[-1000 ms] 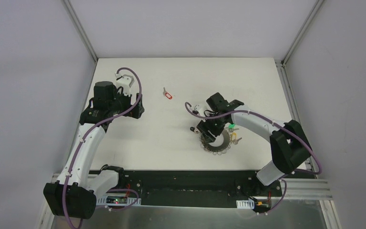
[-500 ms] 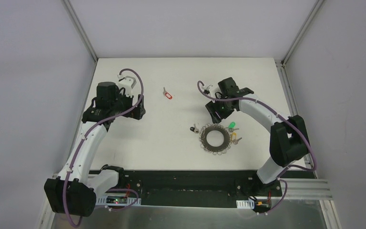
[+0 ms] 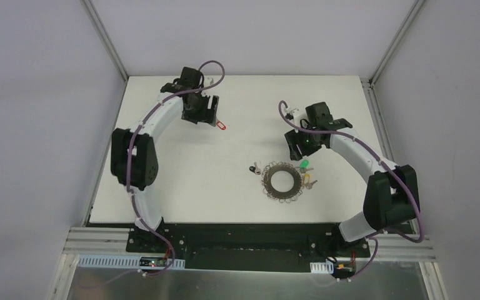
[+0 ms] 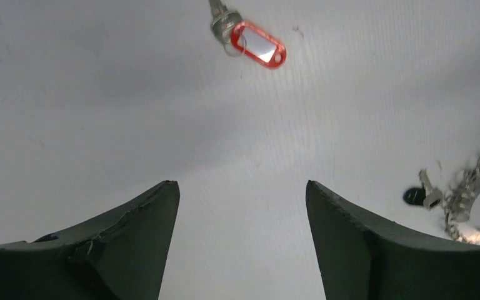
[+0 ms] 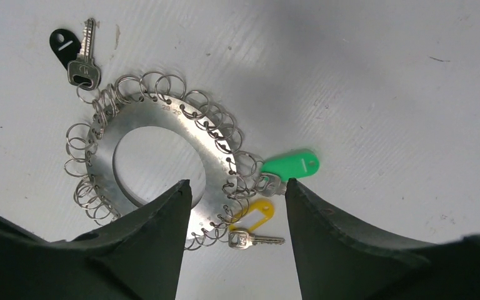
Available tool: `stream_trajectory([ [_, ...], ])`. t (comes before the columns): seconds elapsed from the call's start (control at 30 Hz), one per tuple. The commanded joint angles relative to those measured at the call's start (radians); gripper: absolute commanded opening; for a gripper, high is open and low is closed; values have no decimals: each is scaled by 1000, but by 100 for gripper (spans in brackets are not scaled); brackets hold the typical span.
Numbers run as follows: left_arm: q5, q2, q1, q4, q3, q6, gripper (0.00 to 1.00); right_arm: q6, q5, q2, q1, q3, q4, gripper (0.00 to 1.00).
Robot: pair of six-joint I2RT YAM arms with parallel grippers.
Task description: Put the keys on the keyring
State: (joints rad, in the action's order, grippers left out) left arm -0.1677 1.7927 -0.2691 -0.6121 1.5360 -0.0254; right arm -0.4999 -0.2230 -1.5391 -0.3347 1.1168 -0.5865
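Most of this job looks done to me, with one piece outstanding. The keyring [image 5: 215, 164] lies flat on the table [image 3: 162, 187], right of the middle and toward the near edge. Three keys sit at its rim: the green key [image 5: 290, 166] and yellow key [image 5: 255, 217] touch the wire loops [image 5: 162, 84] on the side facing the right edge, and the black key [image 5: 69, 49] is against a loop on the opposite side. I judge them hooked on, though I cannot make out each link for certain. The red key [image 4: 259, 47] is the one left: it lies alone, well apart from the ring, toward the far edge and left of the middle. My left gripper [image 4: 240, 187] hangs just beside it, fingers spread wide and holding nothing. My right gripper [image 5: 236, 187] hovers above the ring's green-key side, also spread and empty. What remains, as I judge it, is to pick up the red key and carry it to the ring.
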Motion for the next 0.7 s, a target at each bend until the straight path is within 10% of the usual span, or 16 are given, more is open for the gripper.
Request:
stream_trajectory([
  [0.0, -50, 234, -5, -146, 251, -149, 73, 19, -25, 82, 11, -33, -21, 60],
  [0.67, -224, 560, -22, -37, 500, -389, 57, 37, -89, 125, 54, -86, -40, 60],
])
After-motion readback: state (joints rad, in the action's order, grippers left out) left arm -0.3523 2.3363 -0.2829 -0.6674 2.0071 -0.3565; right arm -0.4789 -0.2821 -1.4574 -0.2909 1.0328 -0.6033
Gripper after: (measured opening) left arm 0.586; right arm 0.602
